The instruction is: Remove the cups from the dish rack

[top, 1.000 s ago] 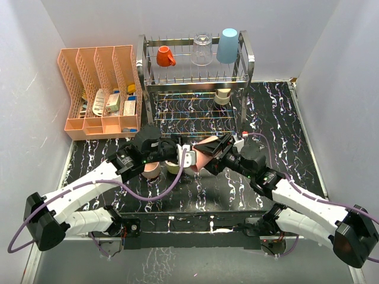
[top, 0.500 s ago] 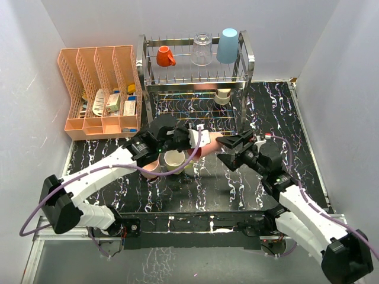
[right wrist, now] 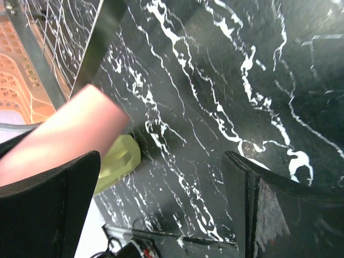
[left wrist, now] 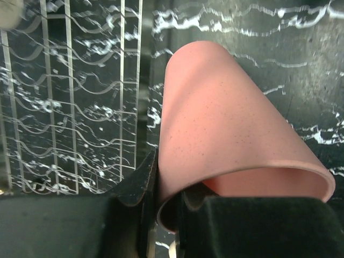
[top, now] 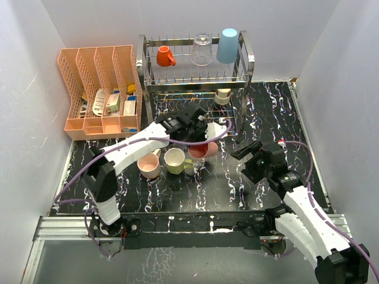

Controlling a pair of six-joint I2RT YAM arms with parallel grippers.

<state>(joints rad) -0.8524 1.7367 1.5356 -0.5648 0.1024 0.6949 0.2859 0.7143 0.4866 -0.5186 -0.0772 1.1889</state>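
My left gripper (top: 200, 137) is shut on the rim of the salmon-red cup (top: 205, 149) and holds it tilted just in front of the dish rack (top: 246, 59). In the left wrist view the fingers (left wrist: 141, 180) pinch the cup's wall (left wrist: 226, 129). My right gripper (top: 251, 155) is open and empty, to the right of the cup. The pale pink mug (top: 148, 166) and yellow mug (top: 176, 160) stand on the table. The orange mug (top: 165, 56), clear glass (top: 202, 48) and light blue tumbler (top: 227, 45) sit on the rack's top tier. The cream cup (top: 223, 96) sits on the lower tier.
A peach slotted organizer (top: 98, 89) with small items stands left of the rack. The black marbled table (top: 237, 189) is walled by white panels. In the right wrist view the salmon cup (right wrist: 59, 134) and yellow mug (right wrist: 115, 158) lie left of my open gripper (right wrist: 161, 199).
The salmon-red cup passed from between both grippers to my left gripper alone, which lowered it in front of the rack. My right gripper opened and drew back to the right.
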